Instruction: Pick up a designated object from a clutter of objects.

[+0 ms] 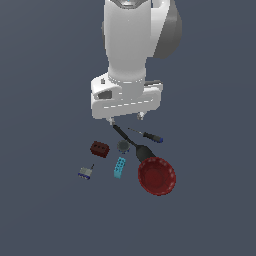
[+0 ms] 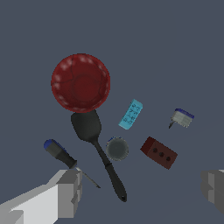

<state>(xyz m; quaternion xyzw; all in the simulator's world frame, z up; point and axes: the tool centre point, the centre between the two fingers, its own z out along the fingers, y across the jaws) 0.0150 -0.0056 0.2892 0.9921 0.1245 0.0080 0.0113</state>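
Observation:
The designated object, a small dark red block (image 1: pixel 99 148) (image 2: pixel 159 152) with round holes on its face, lies flat at the exterior view's left side of the clutter of objects. My gripper (image 1: pixel 126 118) (image 2: pixel 140 190) hangs open above the clutter, well above the floor, with nothing between its fingers (image 2: pixel 65 192). In the exterior view the block sits below the gripper and a little to its left. Nothing touches the block, and the grey round piece (image 1: pixel 123 145) (image 2: pixel 117 148) is its nearest neighbour.
A red bowl (image 1: pixel 156 175) (image 2: pixel 80 83) sits at the exterior view's right. A black-handled tool (image 1: pixel 131 142) (image 2: pixel 98 148) and a blue-handled screwdriver (image 1: pixel 147 135) (image 2: pixel 61 153) lie under the hand. A cyan holed brick (image 1: pixel 119 167) (image 2: pixel 131 114) and a small padlock-like piece (image 1: pixel 85 172) (image 2: pixel 181 117) lie nearer.

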